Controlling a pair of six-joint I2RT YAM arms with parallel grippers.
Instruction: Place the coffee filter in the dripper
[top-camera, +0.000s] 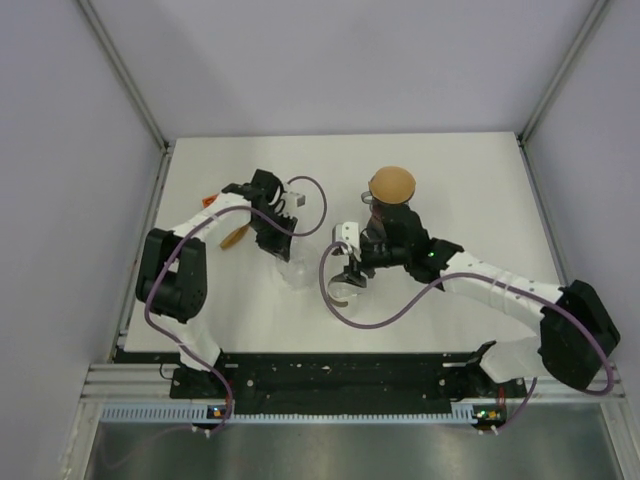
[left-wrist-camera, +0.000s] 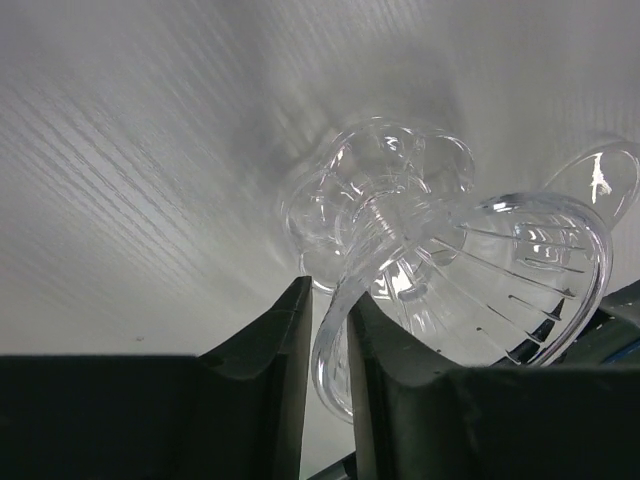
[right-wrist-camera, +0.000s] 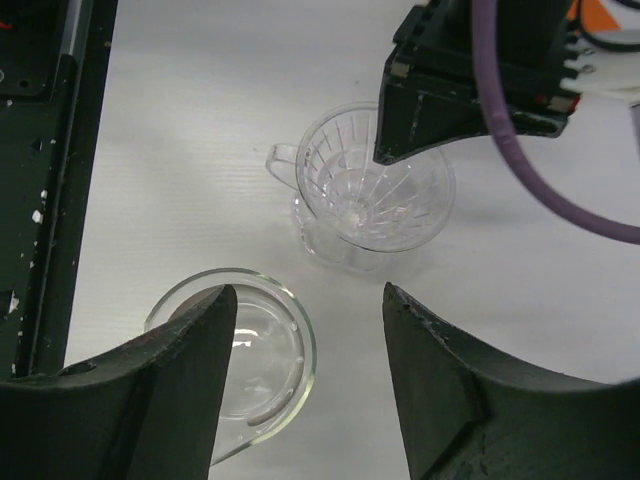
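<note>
The clear ribbed dripper (top-camera: 292, 272) stands left of the table's middle. My left gripper (top-camera: 280, 245) reaches onto it from the far side. In the left wrist view a curved clear edge of the dripper (left-wrist-camera: 500, 280) fills the narrow gap of the left gripper (left-wrist-camera: 330, 290), which is shut on it. A thin brown piece, apparently the coffee filter (top-camera: 235, 236), lies on the table beside the left forearm, held by nothing. My right gripper (top-camera: 350, 275) hovers open and empty to the right of the dripper (right-wrist-camera: 350, 210). In its own view the right gripper (right-wrist-camera: 308, 295) has part of a clear glass dish and table between its fingers.
A round clear glass dish (right-wrist-camera: 270, 340) lies under the right gripper's left finger, close to the dripper; the same glass dish (top-camera: 345, 297) is faint from above. A dark jar with a brown domed top (top-camera: 392, 183) stands behind the right wrist. Black rails (top-camera: 330, 375) line the near edge.
</note>
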